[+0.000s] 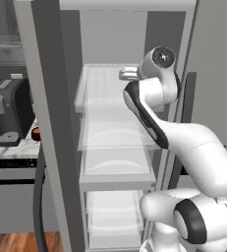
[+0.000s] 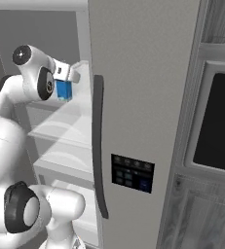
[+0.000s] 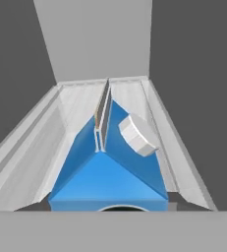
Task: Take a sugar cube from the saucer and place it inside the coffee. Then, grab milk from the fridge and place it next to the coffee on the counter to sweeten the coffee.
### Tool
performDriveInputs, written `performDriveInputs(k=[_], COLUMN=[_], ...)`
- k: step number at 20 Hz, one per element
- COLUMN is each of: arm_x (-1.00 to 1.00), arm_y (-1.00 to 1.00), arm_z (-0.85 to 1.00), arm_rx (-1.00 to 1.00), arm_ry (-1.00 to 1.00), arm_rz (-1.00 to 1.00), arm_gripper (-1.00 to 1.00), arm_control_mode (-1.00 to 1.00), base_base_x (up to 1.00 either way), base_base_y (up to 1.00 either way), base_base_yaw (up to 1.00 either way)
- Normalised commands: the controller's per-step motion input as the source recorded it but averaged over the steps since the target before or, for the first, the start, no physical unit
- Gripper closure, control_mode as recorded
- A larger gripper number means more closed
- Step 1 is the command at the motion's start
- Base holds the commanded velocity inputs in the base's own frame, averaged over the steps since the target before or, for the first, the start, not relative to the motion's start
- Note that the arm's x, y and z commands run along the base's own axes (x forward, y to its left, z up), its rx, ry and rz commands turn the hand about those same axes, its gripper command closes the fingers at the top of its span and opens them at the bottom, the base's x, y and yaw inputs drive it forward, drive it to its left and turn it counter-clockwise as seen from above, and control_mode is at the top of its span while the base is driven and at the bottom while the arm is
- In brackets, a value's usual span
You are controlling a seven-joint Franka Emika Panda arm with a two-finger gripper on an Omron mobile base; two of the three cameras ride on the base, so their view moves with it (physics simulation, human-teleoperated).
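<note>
Reaching into the open fridge (image 1: pixel 51 123), the arm has its wrist up at the top shelf (image 1: pixel 105 83), gripper (image 2: pixel 65 80) pointed inward. Milk (image 3: pixel 107 167), a blue carton w/ a white cap on its sloped top, sits right under the hand camera, very close, on that top shelf approx. midway between the shelf's left and right edges; in the right base view the carton shows as a blue block just below the white hand, near the shelf's front edge. Fingertips are hidden behind the carton, so can't tell if the claw is open or clamped on it. Fridge door (image 2: pixel 143 121) on the right stands shut, w/ its long dark handle (image 2: pixel 98 146) and black dispenser panel (image 2: pixel 132 173). Left of the fridge, the counter (image 1: pixel 12 147) carries a black coffee machine (image 1: pixel 9 110); the dark red cup of coffee (image 1: pixel 36 134) sits by the counter's right end, just beside the machine. 2 more shelves show lower in the fridge.
</note>
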Motion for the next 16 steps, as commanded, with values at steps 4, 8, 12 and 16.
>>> performDriveInputs(k=[4, 8, 12, 16], arm_x=[-1.0, -1.0, -1.0, -1.0], arm_y=[-0.07, 0.0, -0.08, -0.35], arm_z=[0.05, 0.0, -0.04, -0.13], arm_rx=[0.0, 0.0, 0.0, 0.0], arm_ry=[0.0, 0.01, 0.04, 0.03], arm_rz=[0.0, 0.0, 0.01, 0.02], arm_gripper=[1.0, 1.0, 1.0, 1.0], arm_control_mode=[-1.0, -1.0, -1.0, -1.0], base_base_x=[0.0, 0.0, 0.0, 0.0], base_base_y=[0.0, 0.0, 0.0, 0.0], base_base_yaw=[0.0, 0.0, 0.0, 0.0])
